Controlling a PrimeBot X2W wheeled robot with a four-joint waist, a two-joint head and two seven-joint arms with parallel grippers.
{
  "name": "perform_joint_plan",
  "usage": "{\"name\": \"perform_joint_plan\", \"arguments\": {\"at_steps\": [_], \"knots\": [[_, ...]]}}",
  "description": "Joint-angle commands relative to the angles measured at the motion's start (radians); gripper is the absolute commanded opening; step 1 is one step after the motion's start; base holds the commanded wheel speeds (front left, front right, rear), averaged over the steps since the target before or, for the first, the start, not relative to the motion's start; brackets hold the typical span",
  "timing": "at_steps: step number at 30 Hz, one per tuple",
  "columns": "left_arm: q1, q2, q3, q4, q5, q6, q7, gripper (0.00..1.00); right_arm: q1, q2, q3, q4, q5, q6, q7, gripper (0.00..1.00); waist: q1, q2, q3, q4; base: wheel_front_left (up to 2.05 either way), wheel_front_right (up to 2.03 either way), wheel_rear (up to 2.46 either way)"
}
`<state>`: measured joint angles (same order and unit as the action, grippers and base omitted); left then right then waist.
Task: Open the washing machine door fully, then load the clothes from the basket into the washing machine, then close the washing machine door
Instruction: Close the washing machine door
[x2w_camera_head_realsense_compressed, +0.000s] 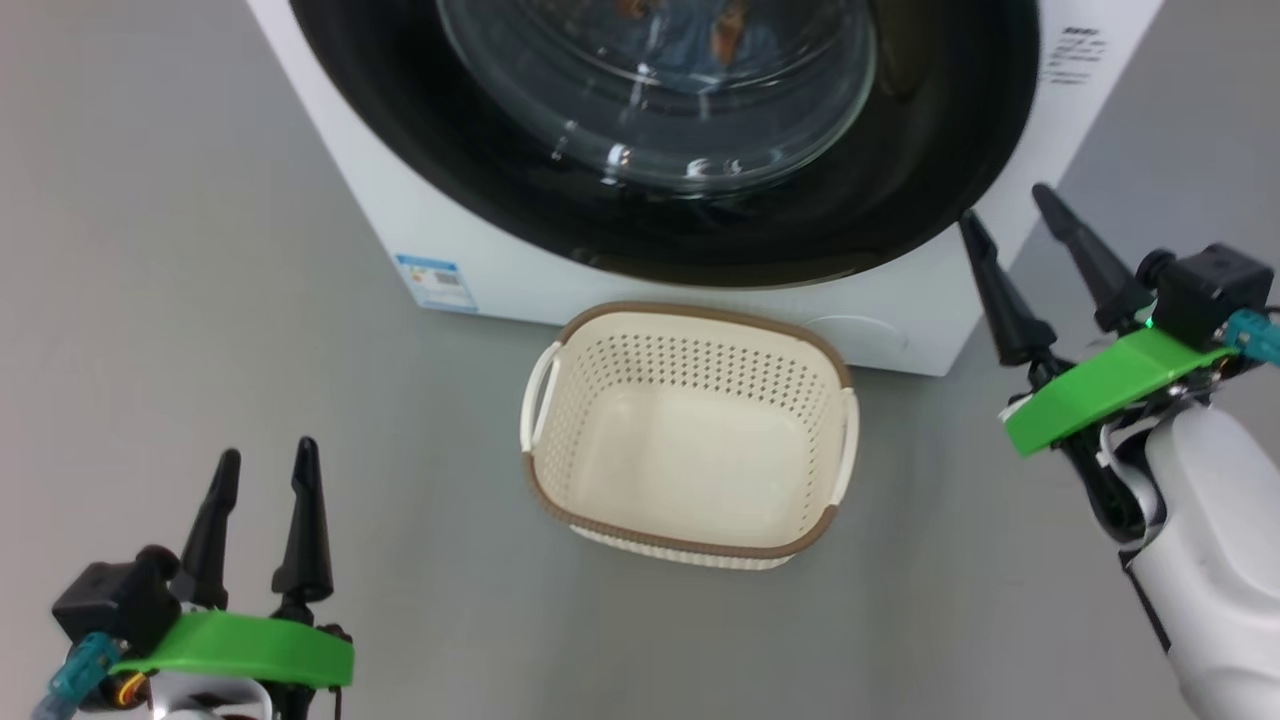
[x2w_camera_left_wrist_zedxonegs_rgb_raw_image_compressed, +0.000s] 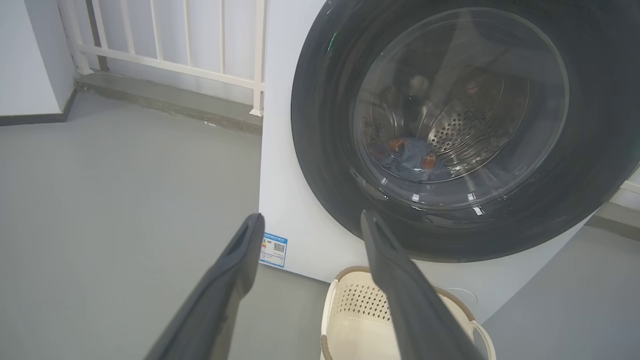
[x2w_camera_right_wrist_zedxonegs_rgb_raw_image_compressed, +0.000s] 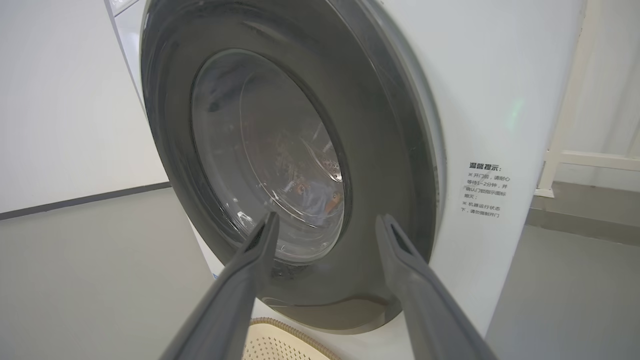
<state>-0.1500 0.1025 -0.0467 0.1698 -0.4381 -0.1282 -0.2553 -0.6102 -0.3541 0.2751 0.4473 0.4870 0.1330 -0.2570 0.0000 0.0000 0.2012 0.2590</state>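
Note:
The washing machine (x2w_camera_head_realsense_compressed: 500, 270) (x2w_camera_left_wrist_zedxonegs_rgb_raw_image_compressed: 285, 150) (x2w_camera_right_wrist_zedxonegs_rgb_raw_image_compressed: 490, 125) is a white box, and its round black-rimmed door (x2w_camera_head_realsense_compressed: 940, 150) (x2w_camera_left_wrist_zedxonegs_rgb_raw_image_compressed: 320, 125) (x2w_camera_right_wrist_zedxonegs_rgb_raw_image_compressed: 390, 165) lies flat against its front. Through the glass bowl I see blue clothes with orange patches (x2w_camera_head_realsense_compressed: 690, 30) (x2w_camera_left_wrist_zedxonegs_rgb_raw_image_compressed: 412, 155) (x2w_camera_right_wrist_zedxonegs_rgb_raw_image_compressed: 315, 195) lying in the steel drum. The cream basket (x2w_camera_head_realsense_compressed: 690, 360) (x2w_camera_left_wrist_zedxonegs_rgb_raw_image_compressed: 360, 300) (x2w_camera_right_wrist_zedxonegs_rgb_raw_image_compressed: 280, 340) stands on the floor before the machine with nothing in it. My right gripper (x2w_camera_head_realsense_compressed: 1000, 205) (x2w_camera_right_wrist_zedxonegs_rgb_raw_image_compressed: 325, 222) is open just off the door's lower right rim, holding nothing. My left gripper (x2w_camera_head_realsense_compressed: 265, 455) (x2w_camera_left_wrist_zedxonegs_rgb_raw_image_compressed: 310, 220) is open at lower left, well clear of the basket.
Grey floor (x2w_camera_head_realsense_compressed: 200, 300) spreads to both sides of the machine. A white railing (x2w_camera_left_wrist_zedxonegs_rgb_raw_image_compressed: 175, 45) on a low kerb runs behind its left side. A blue label (x2w_camera_head_realsense_compressed: 435, 282) marks the machine's lower front, and printed text (x2w_camera_right_wrist_zedxonegs_rgb_raw_image_compressed: 487, 195) its right edge.

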Motion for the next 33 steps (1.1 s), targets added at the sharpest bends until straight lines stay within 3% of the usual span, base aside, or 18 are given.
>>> {"name": "perform_joint_plan", "arguments": {"at_steps": [1,16,33], "knots": [[0.004,0.030,0.031,-0.014,0.004,-0.002,-0.006,1.00,0.030,0.010,0.016,-0.034,0.011,-0.002,-0.005,1.00,0.0000,0.0000,-0.058,-0.060,0.00,0.00,0.00],[0.059,0.026,0.038,-0.018,0.017,-0.002,-0.006,1.00,0.241,0.076,-0.036,-0.128,0.020,-0.002,-0.005,1.00,0.0000,0.0000,-0.154,-0.186,0.00,0.00,0.00],[0.106,0.029,0.017,-0.028,-0.026,-0.002,-0.006,1.00,0.372,0.098,-0.046,-0.187,-0.014,-0.002,-0.005,1.00,0.0000,0.0000,-0.196,-0.258,0.00,0.00,0.00]]}}
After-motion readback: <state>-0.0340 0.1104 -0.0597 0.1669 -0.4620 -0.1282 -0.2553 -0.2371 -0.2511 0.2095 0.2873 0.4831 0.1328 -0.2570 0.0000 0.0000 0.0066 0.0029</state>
